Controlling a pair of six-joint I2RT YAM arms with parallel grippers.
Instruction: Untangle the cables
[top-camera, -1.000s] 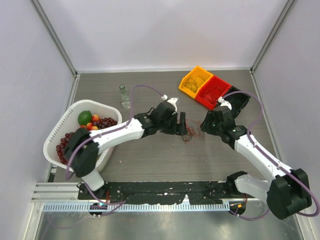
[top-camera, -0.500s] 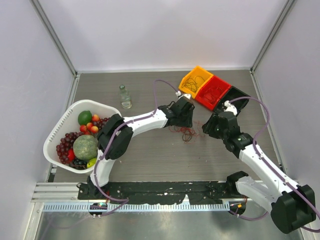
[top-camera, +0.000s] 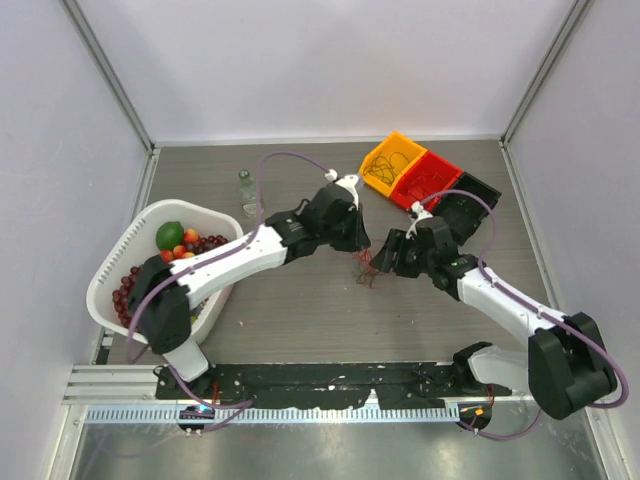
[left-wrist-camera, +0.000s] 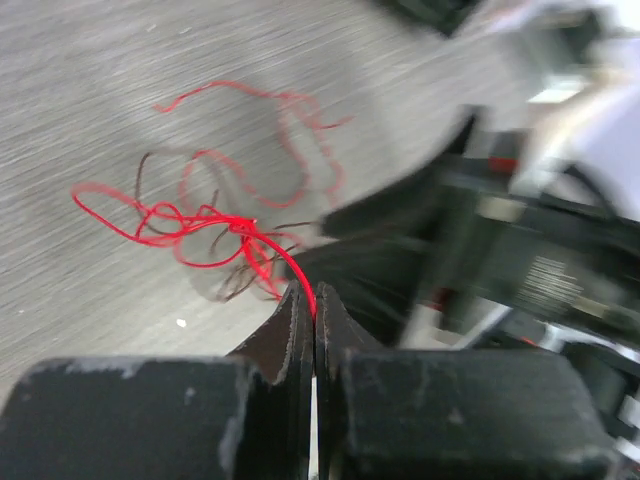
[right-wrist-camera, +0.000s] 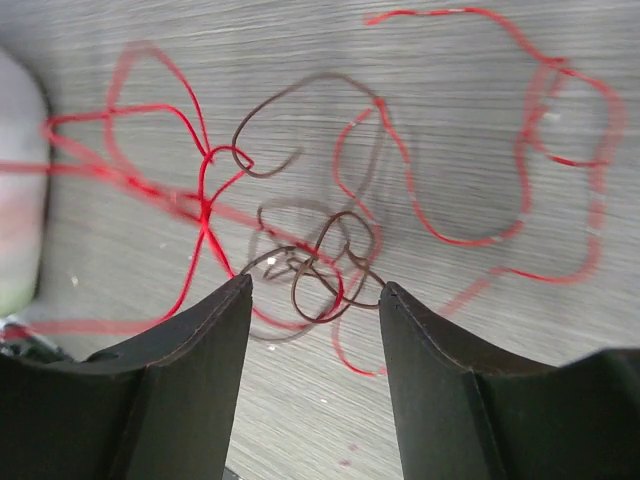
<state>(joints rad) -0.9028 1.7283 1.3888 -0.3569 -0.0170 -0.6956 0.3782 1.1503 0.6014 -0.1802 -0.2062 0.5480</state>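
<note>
Rail (top-camera: 330, 413) and black plate (top-camera: 330, 378) run along the near edge under both arm bases. Just beyond, on the left, sits a white basket (top-camera: 190, 206) holding grapes (top-camera: 128, 290), a lime (top-camera: 170, 236) and other fruit, and the left arm reaches over its rim toward mid-table. There the cables (top-camera: 368, 266) lie as a small tangle of red and dark brown wire on the grey wood-grain tabletop (top-camera: 300, 310), with both grippers meeting over them. The left gripper (left-wrist-camera: 314, 300) is pinched tight, its jaws pressed together on a red strand (left-wrist-camera: 270, 250) that rises from the tangle's middle up to the fingertips. Several other loops hang lifted off the table below it. The right gripper (right-wrist-camera: 312, 300) is just beside it, jaws apart and holding nothing, with a dark brown knot (right-wrist-camera: 325, 255) of small loops lying between its fingertips and red loops fanning out to either side. Farther back, left of centre, a small clear bottle (top-camera: 247, 192) stands upright. Toward the far right corner three bins form a touching diagonal row: a yellow bin (top-camera: 410, 143) and a red bin (top-camera: 447, 163), each with thin wires inside, and a black bin (top-camera: 478, 195) whose contents cannot be made out.
</note>
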